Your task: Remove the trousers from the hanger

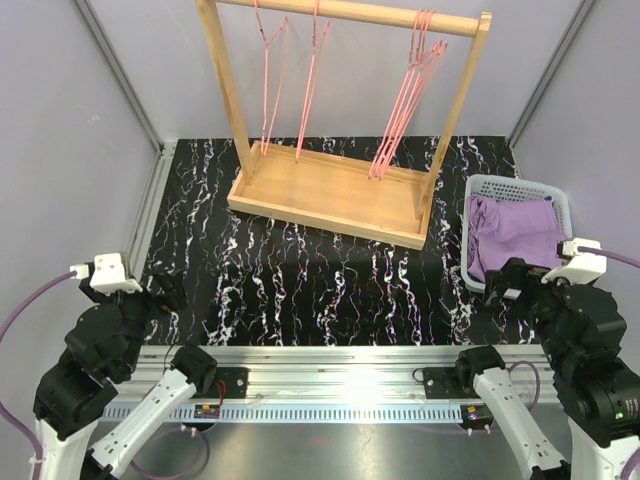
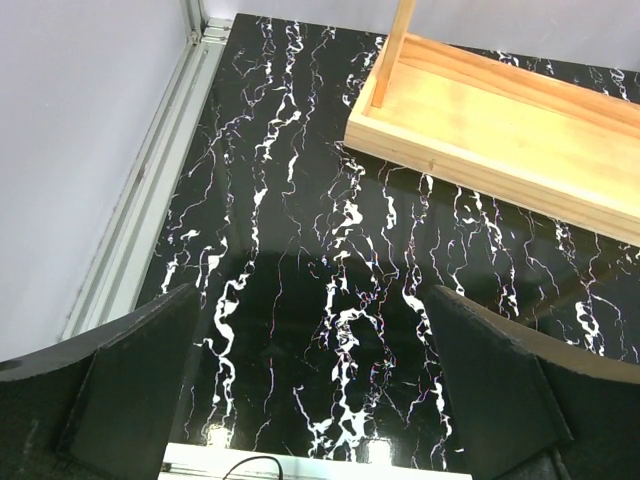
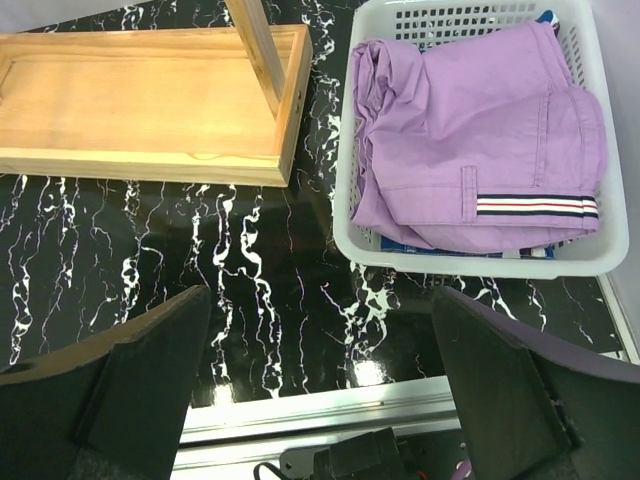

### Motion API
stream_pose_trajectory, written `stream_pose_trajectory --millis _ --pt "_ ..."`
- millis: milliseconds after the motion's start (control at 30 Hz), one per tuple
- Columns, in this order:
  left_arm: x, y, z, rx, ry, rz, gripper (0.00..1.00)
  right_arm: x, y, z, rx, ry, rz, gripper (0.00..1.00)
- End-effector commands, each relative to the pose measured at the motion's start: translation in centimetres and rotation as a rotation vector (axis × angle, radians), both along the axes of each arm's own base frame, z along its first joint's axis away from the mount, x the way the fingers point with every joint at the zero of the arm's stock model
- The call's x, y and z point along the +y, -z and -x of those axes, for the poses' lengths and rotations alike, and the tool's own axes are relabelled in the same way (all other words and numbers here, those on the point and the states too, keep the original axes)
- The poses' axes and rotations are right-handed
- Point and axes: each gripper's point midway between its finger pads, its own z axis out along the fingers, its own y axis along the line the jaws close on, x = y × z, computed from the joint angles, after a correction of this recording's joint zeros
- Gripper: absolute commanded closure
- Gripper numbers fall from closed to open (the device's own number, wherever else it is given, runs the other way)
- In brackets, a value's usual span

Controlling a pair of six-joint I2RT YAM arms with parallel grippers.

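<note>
The lilac trousers (image 3: 480, 130) lie folded in the white basket (image 3: 480, 262) at the right of the table, also in the top view (image 1: 515, 232). A sliver of the blue trousers (image 3: 440, 247) shows under them. Several pink hangers (image 1: 405, 95) hang empty on the wooden rack (image 1: 330, 190). My left gripper (image 2: 315, 380) is open and empty over the bare marble table near the front left. My right gripper (image 3: 320, 385) is open and empty, near the table's front edge, just left of the basket.
The rack's wooden tray base (image 2: 500, 110) stands at the back middle. Grey walls enclose the table, with a metal rail (image 1: 330, 365) along the front edge.
</note>
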Motion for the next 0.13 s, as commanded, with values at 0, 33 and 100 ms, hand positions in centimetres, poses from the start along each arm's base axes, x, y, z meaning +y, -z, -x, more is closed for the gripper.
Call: stream_pose_trajectory --millis 0,33,100 --pt "-0.32 -1.33 -0.22 -0.062 0.015 0.031 0.01 0.48 -1.03 -0.55 -0.052 -0.025 -0.011 0.01" --pt "-0.32 -1.36 -0.23 -0.064 0.015 0.03 0.01 0.41 -0.95 -0.64 -0.048 -0.021 -0.007 0.01" --pt "-0.31 -1.35 -0.25 -0.063 0.014 0.028 0.01 0.18 -0.83 -0.66 -0.038 -0.01 0.001 0.0"
